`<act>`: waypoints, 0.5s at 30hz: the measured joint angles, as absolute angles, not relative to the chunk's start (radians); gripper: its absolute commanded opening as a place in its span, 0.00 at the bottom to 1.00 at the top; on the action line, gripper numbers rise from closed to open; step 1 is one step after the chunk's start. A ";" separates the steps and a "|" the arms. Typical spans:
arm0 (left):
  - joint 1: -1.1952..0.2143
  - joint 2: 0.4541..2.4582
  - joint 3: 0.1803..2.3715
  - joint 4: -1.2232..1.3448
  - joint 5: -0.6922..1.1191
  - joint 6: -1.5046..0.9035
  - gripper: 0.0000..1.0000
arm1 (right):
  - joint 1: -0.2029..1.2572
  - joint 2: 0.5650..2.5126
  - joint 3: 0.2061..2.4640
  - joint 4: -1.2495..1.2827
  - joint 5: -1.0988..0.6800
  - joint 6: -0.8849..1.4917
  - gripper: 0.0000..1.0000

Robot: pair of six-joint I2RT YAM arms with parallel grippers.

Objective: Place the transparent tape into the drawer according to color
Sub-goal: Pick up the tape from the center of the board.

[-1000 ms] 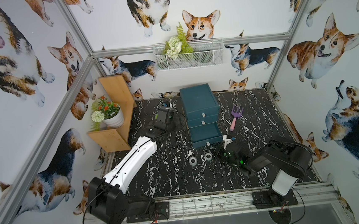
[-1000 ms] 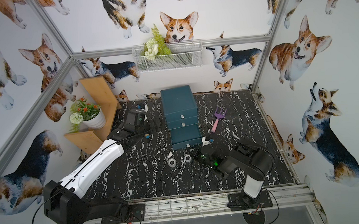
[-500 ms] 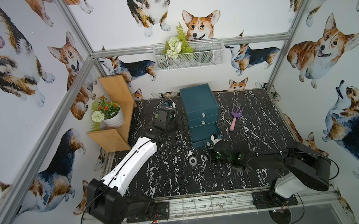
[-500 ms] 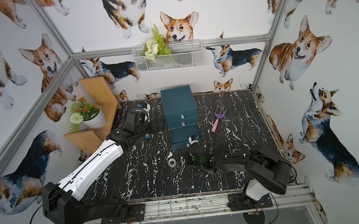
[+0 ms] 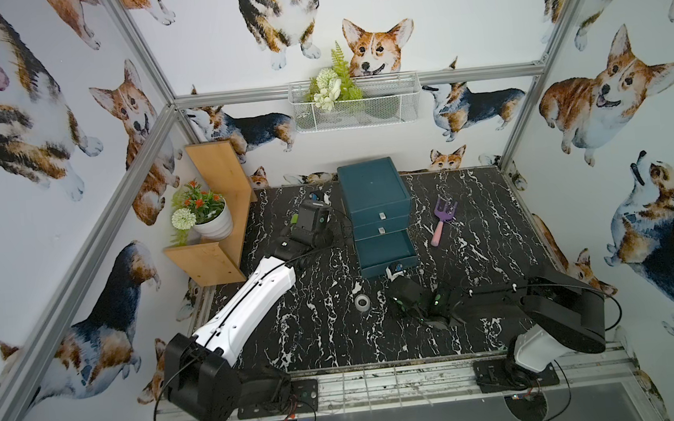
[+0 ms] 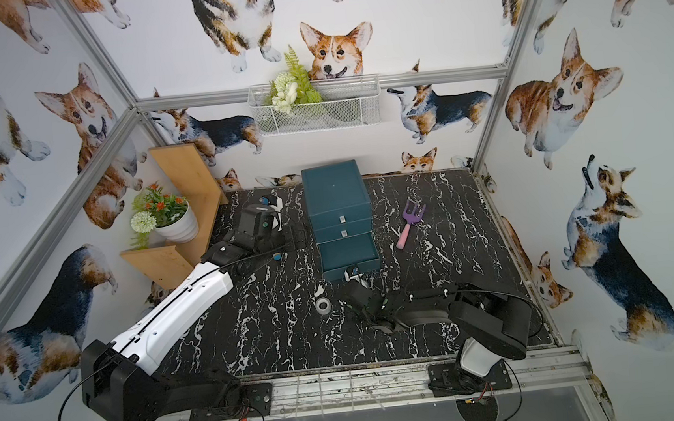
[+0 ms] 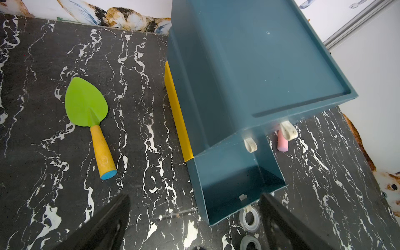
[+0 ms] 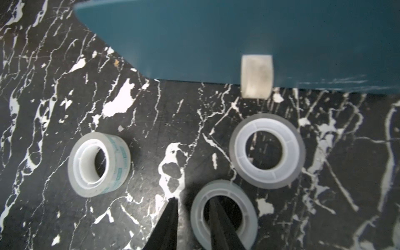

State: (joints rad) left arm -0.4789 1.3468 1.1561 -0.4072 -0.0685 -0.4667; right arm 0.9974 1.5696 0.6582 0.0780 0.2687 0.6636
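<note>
Both top views: the boxy dark-teal plastic chest (image 5: 374, 188) has its bottom drawer (image 5: 386, 251) pulled out and bare. The upper two are shut, so I can't see what's already filed. Only one fat clear tape roll (image 6: 323, 305) shows on the black marble table (image 5: 328, 335). My right gripper (image 5: 394, 272) covers whatever else is there.

Left wrist: my left gripper (image 7: 194, 195) hangs spread wide and empty beside the chest. There's also a green plastic trowel (image 7: 86, 104) that no other view catches.

Right wrist: there are actually three clear rolls by the drawer front. My fingers (image 8: 171, 216) straddle the wall of the nearest roll (image 8: 223, 187), one inside the core. A sliver of table shows, so I'm not pinching it yet.
</note>
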 measured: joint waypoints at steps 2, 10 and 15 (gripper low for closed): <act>-0.479 1.346 1.156 -0.406 -0.069 -0.466 0.99 | 0.999 1.578 0.680 0.057 0.279 0.649 0.31; -0.479 1.346 1.154 -0.406 -0.068 -0.467 0.99 | 0.999 1.634 0.739 -0.031 0.312 0.624 0.30; -0.479 1.346 1.153 -0.403 -0.068 -0.467 0.99 | 1.021 1.668 0.770 -0.055 0.356 0.597 0.17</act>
